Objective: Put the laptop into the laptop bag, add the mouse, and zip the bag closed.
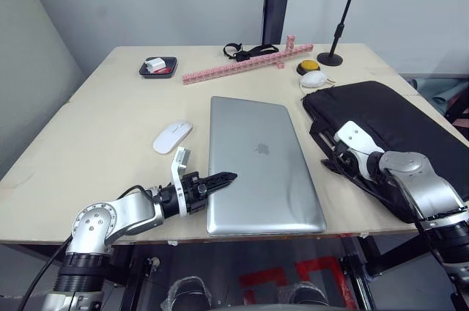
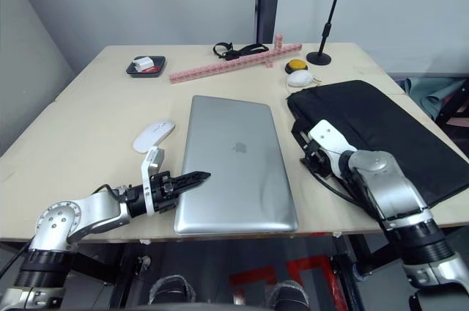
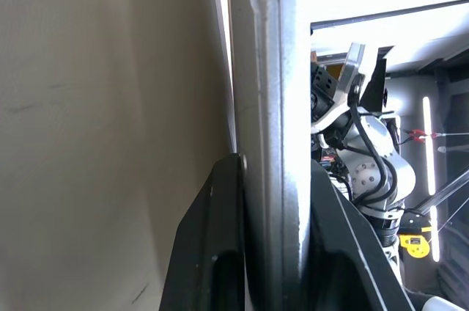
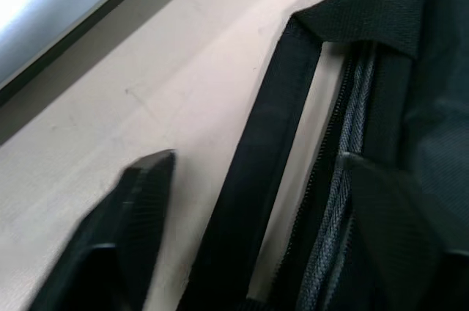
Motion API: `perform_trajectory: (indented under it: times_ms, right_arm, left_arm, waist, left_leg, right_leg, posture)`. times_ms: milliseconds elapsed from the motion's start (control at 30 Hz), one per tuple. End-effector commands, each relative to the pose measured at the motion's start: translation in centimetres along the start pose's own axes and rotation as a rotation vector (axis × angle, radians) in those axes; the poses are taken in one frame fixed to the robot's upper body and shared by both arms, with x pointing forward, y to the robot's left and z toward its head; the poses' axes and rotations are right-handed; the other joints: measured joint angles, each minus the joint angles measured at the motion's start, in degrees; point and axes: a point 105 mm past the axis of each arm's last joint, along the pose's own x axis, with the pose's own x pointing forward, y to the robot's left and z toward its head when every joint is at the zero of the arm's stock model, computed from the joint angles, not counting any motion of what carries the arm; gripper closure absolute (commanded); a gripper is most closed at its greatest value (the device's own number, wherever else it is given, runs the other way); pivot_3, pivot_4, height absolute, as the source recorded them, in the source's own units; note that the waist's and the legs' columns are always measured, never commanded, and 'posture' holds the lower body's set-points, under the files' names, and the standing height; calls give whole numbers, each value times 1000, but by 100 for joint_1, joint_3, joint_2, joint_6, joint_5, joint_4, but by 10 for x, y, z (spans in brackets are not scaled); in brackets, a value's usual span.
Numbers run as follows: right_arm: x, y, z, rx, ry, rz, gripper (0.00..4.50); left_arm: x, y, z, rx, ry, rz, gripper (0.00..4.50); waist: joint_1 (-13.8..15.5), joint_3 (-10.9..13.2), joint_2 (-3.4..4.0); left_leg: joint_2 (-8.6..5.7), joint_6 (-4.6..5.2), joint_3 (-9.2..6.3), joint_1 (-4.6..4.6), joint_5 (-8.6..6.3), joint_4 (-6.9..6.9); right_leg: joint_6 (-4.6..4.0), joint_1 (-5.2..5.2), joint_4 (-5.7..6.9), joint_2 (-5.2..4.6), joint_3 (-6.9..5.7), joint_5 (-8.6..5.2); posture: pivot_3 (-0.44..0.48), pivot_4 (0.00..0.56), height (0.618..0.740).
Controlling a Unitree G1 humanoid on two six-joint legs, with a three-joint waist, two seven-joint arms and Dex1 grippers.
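Observation:
The silver-grey laptop [image 1: 260,164] lies closed in the middle of the table, its left rim held up off the top, one short side at the front edge. My left gripper [image 1: 220,179] reaches in from the left. In the left wrist view its two black fingers [image 3: 220,238] are clamped above and below the laptop's left rim. The white mouse [image 1: 172,136] rests just left of the laptop. On the right lies the flat black laptop bag [image 1: 396,120]. My right gripper [image 4: 256,164] stands open at the bag's near-left edge, with a black strap handle [image 4: 271,142] between its fingers beside the zipper.
At the back of the table are a long pink block strip [image 1: 242,64], a small black tray [image 1: 158,67], a black cord [image 1: 245,50], a yellow button [image 1: 308,67], a rounder white lump [image 1: 314,78] and a black stand [image 1: 337,32]. The table's front edge [image 1: 44,232] is close.

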Motion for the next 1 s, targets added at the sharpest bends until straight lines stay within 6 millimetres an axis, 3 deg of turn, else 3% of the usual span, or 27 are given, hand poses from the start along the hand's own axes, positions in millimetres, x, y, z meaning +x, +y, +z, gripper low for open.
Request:
perform_trajectory:
  times_ms: [33, 100, 467, 533, 700, 833, 1000]
  right_arm:
    - [1, -1, 3, 49, -2, 4, 44]
    - [2, 4, 2, 54, 4, 22, 290]
    - [1, 6, -2, 98, 21, 46, 4002]
    - [1, 6, 0, 92, 15, 45, 4472]
    - [-5, 1, 9, 2, -10, 33, 4472]
    - [-18, -18, 28, -117, -52, -29, 4472]
    - [-31, -31, 41, -174, -84, -65, 3031]
  left_arm:
    - [0, -19, 2, 52, -7, -94, 4114]
    - [1, -19, 2, 54, -9, -94, 4114]
    - [3, -20, 2, 63, -15, -100, 4114]
    - [4, -20, 3, 65, -16, -100, 4114]
    - [4, -20, 3, 71, -14, -100, 4114]
    - [4, -21, 4, 75, -12, -101, 4114]
    - [5, -21, 5, 78, -11, -104, 4114]
  waist:
    - [-2, -1, 0]
    - [-1, -2, 0]
    - [38, -6, 2]
    - [54, -6, 2]
    - [61, -6, 2]
    - [61, -6, 1]
    - [55, -6, 1]
  left_leg:
    - [0, 0, 0, 1, 0, 0]
    - [0, -1, 0, 2, 1, 1]
    - [0, -9, 0, 9, -3, 7]
    - [0, -11, -1, 9, -3, 7]
    - [0, -12, -1, 7, -2, 6]
    - [0, -13, -1, 7, -2, 5]
    - [0, -12, 0, 8, -2, 6]
  right_leg:
    - [0, 0, 1, 0, 0, 0]
    - [0, 0, 4, 0, 1, 0]
    - [0, 4, 16, 0, 4, 0]
    - [0, 4, 18, 0, 4, 0]
    - [0, 3, 15, 0, 3, 0]
    - [1, 3, 14, 0, 3, 0]
    - [1, 3, 16, 0, 3, 0]
  posture:
    - [0, 150, 740]
    - [0, 150, 740]
    - [0, 150, 740]
    - [0, 150, 740]
    - [0, 150, 740]
    - [0, 150, 740]
    - [0, 150, 740]
